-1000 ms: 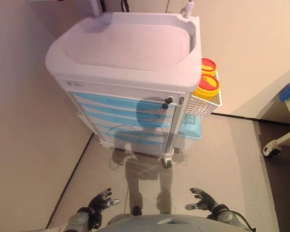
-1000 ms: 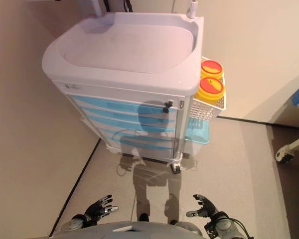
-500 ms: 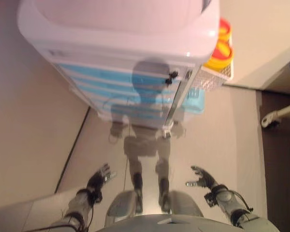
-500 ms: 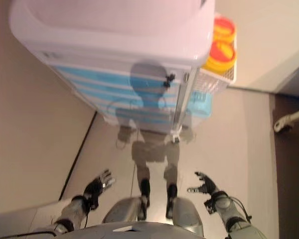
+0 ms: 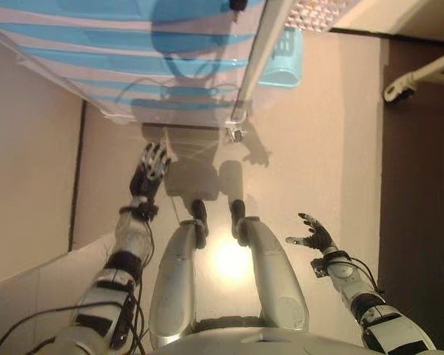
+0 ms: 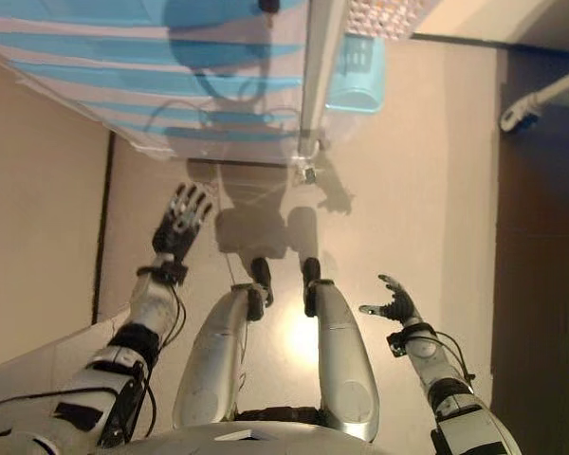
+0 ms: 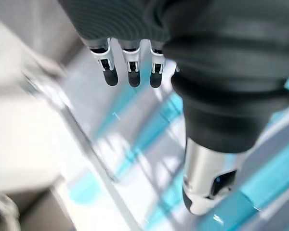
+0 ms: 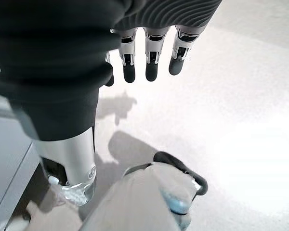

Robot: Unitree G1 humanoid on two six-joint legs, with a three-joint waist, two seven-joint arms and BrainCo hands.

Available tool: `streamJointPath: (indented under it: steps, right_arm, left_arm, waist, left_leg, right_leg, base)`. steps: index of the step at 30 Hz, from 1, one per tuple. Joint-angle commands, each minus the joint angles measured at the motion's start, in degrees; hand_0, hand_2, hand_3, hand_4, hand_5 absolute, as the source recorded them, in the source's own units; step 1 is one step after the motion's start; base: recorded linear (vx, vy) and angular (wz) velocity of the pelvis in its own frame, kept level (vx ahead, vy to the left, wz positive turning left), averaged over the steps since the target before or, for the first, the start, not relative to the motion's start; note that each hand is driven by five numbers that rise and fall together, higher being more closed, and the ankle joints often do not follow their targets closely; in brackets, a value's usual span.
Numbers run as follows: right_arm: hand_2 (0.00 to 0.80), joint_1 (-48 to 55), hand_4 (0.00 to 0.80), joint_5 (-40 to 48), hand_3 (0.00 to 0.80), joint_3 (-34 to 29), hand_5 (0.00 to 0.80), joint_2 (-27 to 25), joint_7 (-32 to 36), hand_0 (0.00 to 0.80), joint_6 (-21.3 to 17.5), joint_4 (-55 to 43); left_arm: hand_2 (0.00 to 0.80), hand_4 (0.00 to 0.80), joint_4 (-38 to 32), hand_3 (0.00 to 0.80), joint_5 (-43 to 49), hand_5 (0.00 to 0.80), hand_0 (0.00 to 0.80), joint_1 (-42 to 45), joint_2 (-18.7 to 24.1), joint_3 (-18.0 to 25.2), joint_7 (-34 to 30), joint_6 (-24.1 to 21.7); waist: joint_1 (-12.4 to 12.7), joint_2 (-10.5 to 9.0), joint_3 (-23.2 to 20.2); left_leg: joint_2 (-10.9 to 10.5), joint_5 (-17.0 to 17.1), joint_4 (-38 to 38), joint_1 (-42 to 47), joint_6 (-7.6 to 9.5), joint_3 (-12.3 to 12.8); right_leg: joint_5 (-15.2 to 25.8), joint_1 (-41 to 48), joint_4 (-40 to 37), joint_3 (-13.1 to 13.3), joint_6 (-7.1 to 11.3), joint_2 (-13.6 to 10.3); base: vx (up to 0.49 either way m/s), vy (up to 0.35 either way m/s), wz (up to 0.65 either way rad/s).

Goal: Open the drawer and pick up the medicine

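The cart's white front with shut blue drawers (image 5: 96,37) fills the top left of the eye views. No medicine shows in any view. My left hand (image 5: 149,168) is open, fingers straight, reaching forward just short of the lowest drawers; the left wrist view shows its fingers (image 7: 130,67) in front of the blue drawer fronts (image 7: 149,134), not touching. My right hand (image 5: 314,237) is open and empty, low at the right over the floor; its fingers (image 8: 149,57) show straight in the right wrist view.
A light blue bin (image 5: 281,55) and a white mesh basket (image 5: 314,11) hang on the cart's right side. The cart's caster (image 5: 235,133) stands on the floor. A wheeled white frame (image 5: 422,74) is at the far right. A wall runs along the left.
The camera has tilted down, so the cart's top has left the view. My left hand has reached forward toward the lower drawers. The right hand stays low and open.
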Motion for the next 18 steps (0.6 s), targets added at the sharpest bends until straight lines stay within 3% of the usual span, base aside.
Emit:
streamJointPath:
  steps: [1, 10, 18]
  right_arm:
    - [0.0, 4.5, 0.0, 1.5, 0.0, 3.7, 0.0, -1.5, -1.0, 0.0, 0.6, -2.9]
    - [0.0, 7.0, 0.0, 2.7, 0.0, 7.2, 0.0, -3.2, -2.6, 0.0, 1.0, -6.9]
    - [0.0, 8.4, 0.0, 2.2, 0.0, 9.6, 0.0, -4.2, -3.5, 0.0, 0.0, -5.3]
  left_arm:
    - [0.0, 0.0, -4.6, 0.0, -9.7, 0.0, 0.0, 1.0, 1.5, 2.2, -4.5, -2.5]
    - [0.0, 0.0, -7.9, 0.0, -28.8, 0.0, 0.0, -16.6, 9.3, 6.4, -5.8, 2.3]
    - [0.0, 0.0, -12.6, 0.0, -36.9, 0.0, 0.0, -27.7, 12.2, 5.2, -10.6, 0.7]
  waist:
    - [-0.9, -0.42, -3.5]
    - [-5.2, -1.4, -2.2]
    - [-7.2, -0.81, -2.1]
  left_leg:
    - [-1.5, -4.8, -2.1, 1.4, 1.35, -1.1]
    - [-0.8, -6.3, 2.0, -3.1, 1.54, -0.2]
    - [-1.2, -6.8, 3.2, -4.1, 1.39, -0.3]
  right_leg:
    - [2.4, -0.7, -2.5, -0.6, 3.24, 0.3]
    - [4.0, -4.7, -3.7, 3.0, 2.42, 2.1]
    - [3.3, -6.3, -2.3, 4.9, 1.42, 3.0]
  base:
    - [0.035, 0.013, -0.16]
    - [0.035, 0.034, -0.2]
    - [0.022, 0.029, -0.06]
